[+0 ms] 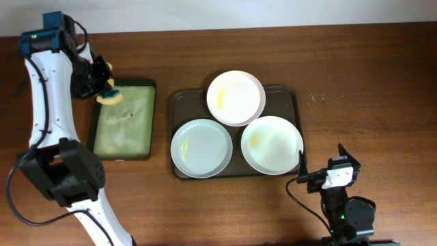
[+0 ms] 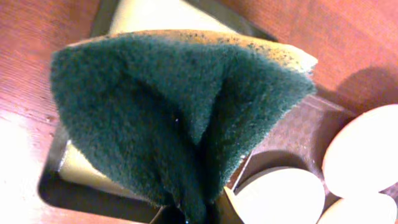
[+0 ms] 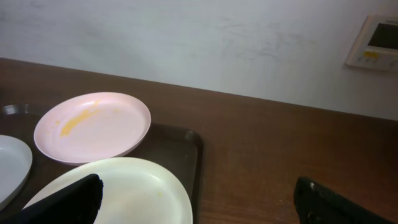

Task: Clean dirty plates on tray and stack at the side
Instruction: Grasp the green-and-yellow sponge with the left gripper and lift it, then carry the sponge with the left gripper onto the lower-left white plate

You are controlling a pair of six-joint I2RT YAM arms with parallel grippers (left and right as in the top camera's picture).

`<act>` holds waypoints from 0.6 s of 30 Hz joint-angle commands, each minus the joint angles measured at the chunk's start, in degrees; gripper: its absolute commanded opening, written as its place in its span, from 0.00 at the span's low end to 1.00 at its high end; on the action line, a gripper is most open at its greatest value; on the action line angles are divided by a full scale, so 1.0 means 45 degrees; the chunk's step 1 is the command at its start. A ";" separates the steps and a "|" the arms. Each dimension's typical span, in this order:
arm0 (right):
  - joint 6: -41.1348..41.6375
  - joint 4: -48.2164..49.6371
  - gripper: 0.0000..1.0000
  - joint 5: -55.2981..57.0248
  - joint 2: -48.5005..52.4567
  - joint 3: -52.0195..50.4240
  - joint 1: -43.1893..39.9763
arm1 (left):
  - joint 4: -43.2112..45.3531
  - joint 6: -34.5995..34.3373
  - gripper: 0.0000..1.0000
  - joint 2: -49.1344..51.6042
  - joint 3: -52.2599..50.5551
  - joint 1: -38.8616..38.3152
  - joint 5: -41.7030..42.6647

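Three white plates lie on the dark tray: a back plate with a yellow smear, a faintly bluish front-left plate, and a front-right plate with a yellow smear. My left gripper is shut on a green-and-yellow sponge, held over the back left corner of the small black tray. In the left wrist view the sponge fills most of the frame. My right gripper is open and empty near the table's front edge, just right of the front-right plate.
The small black tray has a yellow-green lining. A white wall runs behind the table with a wall panel at the right. Bare wood table lies right of the big tray.
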 commanded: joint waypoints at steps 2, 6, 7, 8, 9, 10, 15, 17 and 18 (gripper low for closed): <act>-0.0087 -0.0049 0.98 0.0073 -0.0073 -0.0083 0.0058 | 0.1642 -0.0068 0.00 -0.0107 -0.3793 -0.0180 0.0393; -0.0087 -0.0049 0.98 0.0068 -0.0073 -0.0083 0.0058 | 0.2463 -0.0058 0.00 -0.0146 -0.5008 -0.0049 0.0355; -0.0087 -0.0049 0.98 0.0073 -0.0073 -0.0083 0.0058 | 0.2118 -0.0058 0.00 -0.0170 -0.4464 0.0097 0.0355; -0.0087 -0.0049 0.98 0.0073 -0.0073 -0.0083 0.0058 | 0.1462 -0.0058 0.00 -0.0180 -0.3701 0.0214 0.0359; -0.0087 -0.0049 0.98 0.0068 -0.0073 -0.0083 0.0058 | 0.0787 -0.0053 0.00 -0.0180 -0.2958 0.0248 0.0355; -0.0087 -0.0049 0.98 0.0073 -0.0073 -0.0083 0.0058 | -0.0325 0.0253 0.00 -0.0180 -0.1710 0.0223 0.0359; -0.0087 -0.0049 0.98 0.0073 -0.0073 -0.0083 0.0058 | -0.0962 0.0277 0.00 -0.0073 -0.0835 -0.0219 0.0209; -0.0087 -0.0049 0.98 0.0073 -0.0073 -0.0083 0.0058 | 0.0223 0.0491 0.00 -0.0058 -0.2720 -0.0486 0.0204; -0.0087 -0.0049 0.98 0.0068 -0.0073 -0.0083 0.0058 | 0.1234 0.0724 0.00 -0.0058 -0.3934 -0.0602 0.0209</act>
